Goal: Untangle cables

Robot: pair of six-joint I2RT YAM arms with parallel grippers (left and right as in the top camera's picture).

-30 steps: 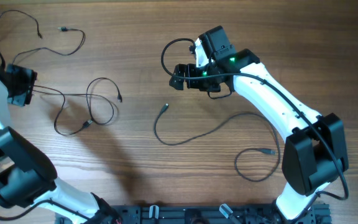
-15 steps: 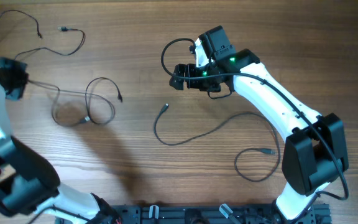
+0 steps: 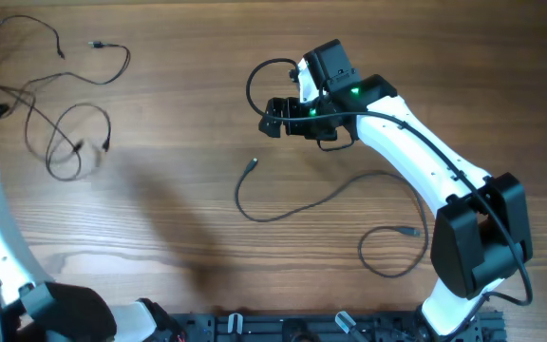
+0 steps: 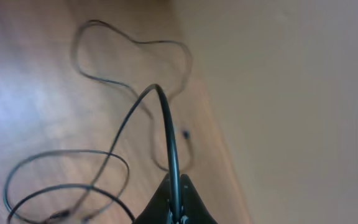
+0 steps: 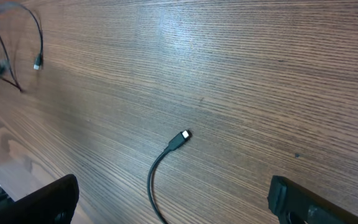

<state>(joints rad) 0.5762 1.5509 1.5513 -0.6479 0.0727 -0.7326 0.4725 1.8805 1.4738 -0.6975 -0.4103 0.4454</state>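
A looped black cable point(image 3: 65, 138) lies at the far left of the table. My left gripper point(image 4: 174, 214) is shut on one strand of it point(image 4: 169, 137) at the table's left edge, and the strand rises from the closed jaws. Another thin cable point(image 3: 60, 47) curls at the top left. A separate black cable point(image 3: 326, 199) lies in the middle, its plug end point(image 5: 180, 138) showing between the fingers of my right gripper point(image 5: 173, 199). My right gripper point(image 3: 273, 116) is open and empty, hovering above the table.
The wooden table's left edge point(image 4: 222, 143) runs just beside the left gripper, with bare floor or wall beyond it. A thicker arm cable point(image 3: 259, 76) loops by the right wrist. A dark rail point(image 3: 283, 328) lines the front edge.
My left gripper has moved left and up to the table's edge, dragging the looped cable leftward and bunching it. The right arm and the middle cable have not moved.
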